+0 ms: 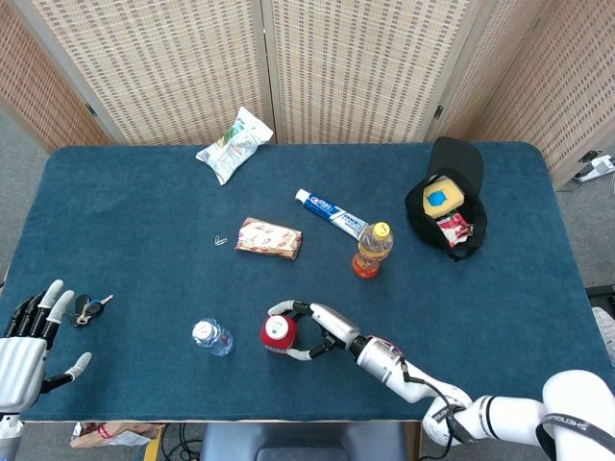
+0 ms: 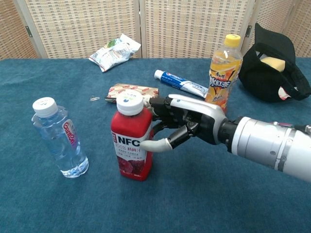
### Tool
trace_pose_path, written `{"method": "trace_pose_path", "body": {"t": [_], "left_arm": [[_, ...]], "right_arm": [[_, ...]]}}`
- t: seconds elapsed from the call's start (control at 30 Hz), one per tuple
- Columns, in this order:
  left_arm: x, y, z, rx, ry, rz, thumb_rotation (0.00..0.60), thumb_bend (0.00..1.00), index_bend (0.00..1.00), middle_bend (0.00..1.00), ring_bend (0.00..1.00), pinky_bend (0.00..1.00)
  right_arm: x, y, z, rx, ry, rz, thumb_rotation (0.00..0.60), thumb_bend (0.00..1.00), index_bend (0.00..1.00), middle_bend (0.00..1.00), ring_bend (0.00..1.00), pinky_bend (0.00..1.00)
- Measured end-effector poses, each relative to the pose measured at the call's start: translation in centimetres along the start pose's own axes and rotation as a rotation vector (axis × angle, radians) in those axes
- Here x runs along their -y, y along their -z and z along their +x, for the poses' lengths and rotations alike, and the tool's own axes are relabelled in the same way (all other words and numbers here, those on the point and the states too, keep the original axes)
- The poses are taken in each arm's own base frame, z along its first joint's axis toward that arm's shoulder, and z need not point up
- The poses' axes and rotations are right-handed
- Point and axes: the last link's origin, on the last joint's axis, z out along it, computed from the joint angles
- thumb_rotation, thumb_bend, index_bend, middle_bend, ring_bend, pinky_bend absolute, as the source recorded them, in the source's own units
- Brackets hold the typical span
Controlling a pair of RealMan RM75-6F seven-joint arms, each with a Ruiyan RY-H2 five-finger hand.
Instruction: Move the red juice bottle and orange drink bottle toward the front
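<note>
Two bottles to move, first one in hand: the right hand [image 2: 182, 127] wraps the red juice bottle [image 2: 131, 141], fingers curled round its upper body and thumb under the label edge, so clamped on it. Bottle stands upright near the front edge of the table [image 1: 125, 221], just right of the water bottle [image 2: 59, 137]; whether its base is fully down on the cloth I can't tell for sure, looks seated in chest view. Judgement: step one is at the release point, roughly half the task left. Next move calls for opening the fingers without tipping the bottle, backing the hand off sideways, then reaching back to the orange drink bottle [image 2: 223, 74], which sits mid-table, untouched, next to the toothpaste tube [image 2: 182, 83] and well apart from the red one. Left hand [image 1: 29, 336] hovers at the table's front left corner, fingers spread, holding nothing, keys [image 1: 89, 308] just beside it. Head view only: the left hand, keys, full layout, how close the red bottle is to the front edge. Chest view only: finger wrap on the bottle, label, bottle upright. Black cap [image 1: 447, 197] far right, snack packet [image 1: 233, 144] at the back, wrapped bar [image 1: 269, 238] mid-table.
</note>
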Motion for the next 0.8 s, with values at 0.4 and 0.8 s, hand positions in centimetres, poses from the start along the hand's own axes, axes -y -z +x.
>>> {"method": "trace_pose_path", "body": {"t": [0.4, 0.8], "left_arm": [[-0.2, -0.1, -0.2, 0.0, 0.005, -0.013, 0.6, 0.19, 0.03, 0.0, 0.03, 0.05], [-0.3, -0.4, -0.3, 0.001, 0.012, -0.018, 0.6, 0.19, 0.03, 0.0, 0.03, 0.05]], "right_arm": [[0.6, 1.1, 1.3, -0.03, 0.054, 0.03, 0.6, 0.22, 0.0, 0.0, 0.02, 0.11], [4.1, 7.4, 6.7, -0.22, 0.177, 0.106, 0.6, 0.22, 0.0, 0.1, 0.02, 0.1]]}}
